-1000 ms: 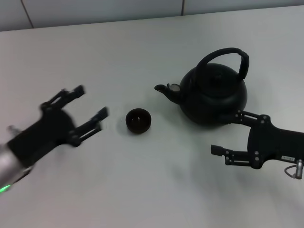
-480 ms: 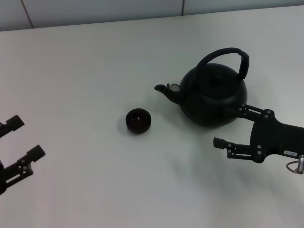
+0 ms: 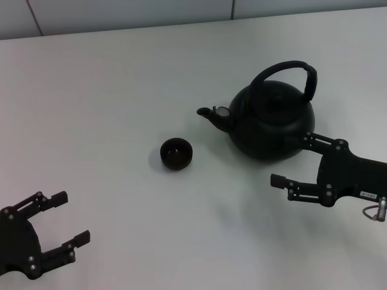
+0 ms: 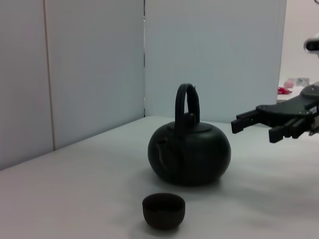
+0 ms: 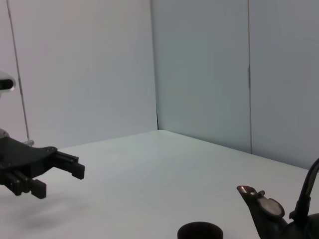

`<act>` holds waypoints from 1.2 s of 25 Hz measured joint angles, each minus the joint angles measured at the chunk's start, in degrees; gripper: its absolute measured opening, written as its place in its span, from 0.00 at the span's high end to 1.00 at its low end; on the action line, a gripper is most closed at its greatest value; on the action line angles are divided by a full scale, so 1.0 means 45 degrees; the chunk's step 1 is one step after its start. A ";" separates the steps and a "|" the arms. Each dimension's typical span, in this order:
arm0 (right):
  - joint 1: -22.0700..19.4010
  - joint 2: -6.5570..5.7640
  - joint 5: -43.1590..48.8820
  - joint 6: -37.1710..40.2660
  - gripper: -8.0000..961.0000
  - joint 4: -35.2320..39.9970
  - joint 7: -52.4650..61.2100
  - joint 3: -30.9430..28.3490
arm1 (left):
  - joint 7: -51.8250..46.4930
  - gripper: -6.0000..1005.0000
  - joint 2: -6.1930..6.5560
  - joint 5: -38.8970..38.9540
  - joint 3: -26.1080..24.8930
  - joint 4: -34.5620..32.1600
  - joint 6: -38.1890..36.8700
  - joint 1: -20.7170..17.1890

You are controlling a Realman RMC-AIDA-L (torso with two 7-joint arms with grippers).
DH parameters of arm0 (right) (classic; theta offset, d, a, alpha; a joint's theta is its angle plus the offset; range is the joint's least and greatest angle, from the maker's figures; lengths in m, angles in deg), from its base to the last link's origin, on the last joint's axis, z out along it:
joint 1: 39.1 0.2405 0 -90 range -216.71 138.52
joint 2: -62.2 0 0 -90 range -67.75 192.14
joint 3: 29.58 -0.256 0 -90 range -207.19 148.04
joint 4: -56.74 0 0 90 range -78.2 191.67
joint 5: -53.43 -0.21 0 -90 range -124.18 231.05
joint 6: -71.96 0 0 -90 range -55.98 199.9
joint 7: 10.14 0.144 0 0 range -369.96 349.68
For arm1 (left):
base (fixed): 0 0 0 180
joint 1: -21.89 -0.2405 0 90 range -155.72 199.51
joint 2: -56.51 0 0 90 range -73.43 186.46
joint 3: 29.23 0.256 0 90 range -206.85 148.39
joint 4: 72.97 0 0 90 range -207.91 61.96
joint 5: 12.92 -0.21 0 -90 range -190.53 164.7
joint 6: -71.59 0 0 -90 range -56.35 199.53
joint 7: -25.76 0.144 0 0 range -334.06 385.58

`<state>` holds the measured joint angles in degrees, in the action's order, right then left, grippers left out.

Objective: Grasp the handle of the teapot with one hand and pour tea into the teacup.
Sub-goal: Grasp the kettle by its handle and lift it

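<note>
Teacup and teapot on the desk, both end effectors spread.
Left end effector [image 3: 65, 228] sits near-left, well apart from the teacup [image 3: 176, 153]; teapot [image 3: 272, 121] beyond, spout toward the cup, handle [image 3: 292, 74] upright; right end effector [image 3: 290, 159] just beside its body.

Head looks down; wrists face teapot [image 3: 272, 118] sideways.

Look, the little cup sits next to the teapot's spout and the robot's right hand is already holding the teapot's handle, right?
Not quite. The little cup does sit near the spout of the teapot, but the right hand is not holding the handle. The head view shows it open, low beside the teapot's body, with the handle arching free above. The left hand is far off, also open.
</note>
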<state>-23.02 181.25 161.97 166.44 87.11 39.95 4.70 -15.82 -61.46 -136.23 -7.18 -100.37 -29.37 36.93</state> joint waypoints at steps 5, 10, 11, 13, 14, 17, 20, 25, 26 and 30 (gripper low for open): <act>0.0001 0.0010 0.0000 -0.0043 0.14 -0.0202 -0.0103 -0.0189 | 0.0030 0.21 -0.0007 -0.0039 0.0019 0.0021 0.0114 0.0015; -0.0141 0.0024 -0.0699 0.0268 0.14 -0.1494 -0.1475 -0.1544 | 0.0022 0.21 -0.0012 -0.0009 -0.0014 0.0012 0.0126 0.0060; -0.0236 0.0023 -0.1001 0.0326 0.14 -0.1861 -0.1773 -0.1744 | 0.0005 0.21 -0.0013 0.0006 -0.0025 0.0010 0.0128 0.0064; -0.0495 0.0026 -0.1813 0.0404 0.14 -0.2898 -0.2672 -0.2216 | -0.0030 0.21 -0.0012 0.0020 -0.0066 0.0006 0.0132 0.0066; -0.0598 0.0024 -0.2194 0.0414 0.14 -0.3428 -0.3168 -0.2459 | -0.0044 0.21 -0.0012 0.0022 -0.0097 0.0008 0.0133 0.0076; -0.0900 0.0039 -0.3386 0.0370 0.14 -0.5560 -0.5228 -0.3450 | -0.0044 0.21 -0.0022 0.0039 -0.0175 0.0094 0.0134 0.0099; -0.1038 0.0091 -0.4318 -0.0080 0.14 -0.7624 -0.7258 -0.4513 | -0.0036 0.21 -0.0032 0.0077 -0.0197 0.0150 0.0137 0.0118; -0.1054 0.0140 -0.5082 -0.0949 0.14 -0.9918 -0.9526 -0.5900 | -0.0002 0.21 -0.0037 0.0212 -0.0199 0.0284 0.0160 0.0138; -0.1044 0.0140 -0.5105 -0.1086 0.14 -1.0069 -0.9706 -0.5999 | -0.0001 0.21 -0.0034 0.0221 -0.0200 0.0285 0.0162 0.0138; -0.0904 0.0141 -0.5113 -0.1502 0.14 -1.0216 -0.9791 -0.6058 | 0.0016 0.21 -0.0032 0.0226 -0.0195 0.0288 0.0166 0.0137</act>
<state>-27.09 181.89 138.96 159.69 41.14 -4.11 -22.56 -15.75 -61.61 -135.21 -8.06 -99.07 -28.62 37.55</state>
